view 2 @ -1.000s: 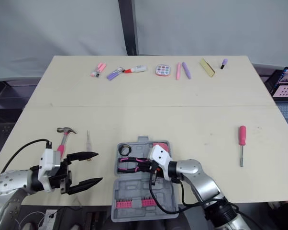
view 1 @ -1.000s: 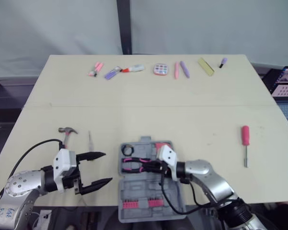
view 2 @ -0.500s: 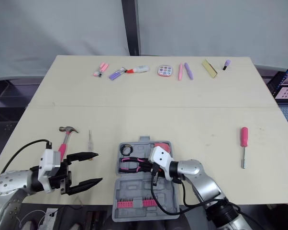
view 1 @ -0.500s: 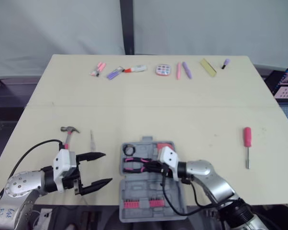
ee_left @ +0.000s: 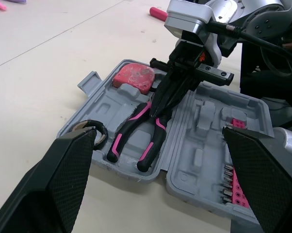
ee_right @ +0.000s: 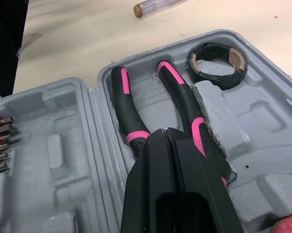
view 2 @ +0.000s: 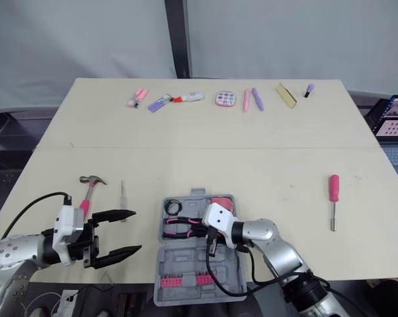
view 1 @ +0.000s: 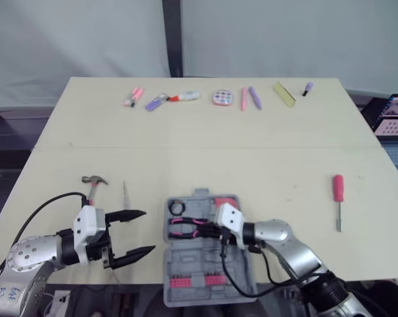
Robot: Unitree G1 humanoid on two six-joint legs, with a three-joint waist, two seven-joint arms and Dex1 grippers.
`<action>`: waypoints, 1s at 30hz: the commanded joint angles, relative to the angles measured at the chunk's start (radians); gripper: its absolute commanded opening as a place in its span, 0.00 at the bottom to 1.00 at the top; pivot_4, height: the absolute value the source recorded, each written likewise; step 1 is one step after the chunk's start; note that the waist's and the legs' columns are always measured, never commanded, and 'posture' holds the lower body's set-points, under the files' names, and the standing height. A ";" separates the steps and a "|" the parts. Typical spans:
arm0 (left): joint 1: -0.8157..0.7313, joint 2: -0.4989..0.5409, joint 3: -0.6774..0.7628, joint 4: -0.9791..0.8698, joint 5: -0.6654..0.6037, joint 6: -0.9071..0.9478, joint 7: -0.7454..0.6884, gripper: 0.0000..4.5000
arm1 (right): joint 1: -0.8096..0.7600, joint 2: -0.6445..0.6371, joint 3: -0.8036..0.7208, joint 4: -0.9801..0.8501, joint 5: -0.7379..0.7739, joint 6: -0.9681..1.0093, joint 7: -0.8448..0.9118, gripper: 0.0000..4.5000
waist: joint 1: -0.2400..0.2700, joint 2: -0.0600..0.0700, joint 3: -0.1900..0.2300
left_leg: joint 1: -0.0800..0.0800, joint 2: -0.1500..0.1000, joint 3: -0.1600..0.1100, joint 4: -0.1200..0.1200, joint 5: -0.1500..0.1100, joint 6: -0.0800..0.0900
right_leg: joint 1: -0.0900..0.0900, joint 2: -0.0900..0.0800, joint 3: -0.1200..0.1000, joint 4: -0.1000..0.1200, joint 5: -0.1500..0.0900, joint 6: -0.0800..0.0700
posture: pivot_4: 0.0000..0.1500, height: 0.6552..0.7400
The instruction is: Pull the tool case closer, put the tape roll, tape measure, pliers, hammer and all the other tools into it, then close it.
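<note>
Jaws together on right gripper (ee_right: 168, 133) atop pliers (ee_right: 128, 116) in tool case (ee_right: 54, 145), wide on left gripper (view 1: 147, 231) | nothing shifted | pliers likely seated; hammer (view 1: 93, 185), screwdriver (view 1: 338, 188) awaited.

No writing, brand or number can be read on the case (view 1: 205, 264) or elsewhere. Dark scribbles on the left arm's shell (view 1: 6, 290), near left, are too small.

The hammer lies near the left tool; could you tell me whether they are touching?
Apart. The left eye view shows the hammer's handle running behind the left tool, which is held above the table.
</note>
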 commanded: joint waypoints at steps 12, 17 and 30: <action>-0.002 0.009 0.005 -0.014 0.001 -0.003 -0.002 1.00 | 0.042 -0.068 0.094 0.215 -0.169 0.050 -0.039 0.01 | 0.000 -0.002 -0.012 | 0.003 0.001 -0.001 -0.001 -0.001 -0.001 | 0.001 0.001 0.001 -0.004 0.000 -0.001 | 1.00 1.00; 0.002 0.009 0.006 -0.013 -0.001 -0.003 -0.005 1.00 | 0.044 -0.069 0.108 0.241 -0.181 0.056 -0.049 0.01 | 0.000 -0.002 -0.014 | 0.005 0.001 -0.003 -0.001 -0.001 -0.001 | 0.007 0.001 0.000 -0.009 -0.001 -0.002 | 1.00 1.00; -0.006 0.007 -0.006 -0.012 0.001 -0.003 -0.006 1.00 | 0.061 -0.073 0.091 0.232 -0.156 0.049 -0.059 0.01 | 0.000 0.002 -0.017 | 0.008 0.001 -0.008 -0.002 -0.002 -0.003 | 0.015 0.003 0.002 -0.018 -0.002 -0.005 | 1.00 1.00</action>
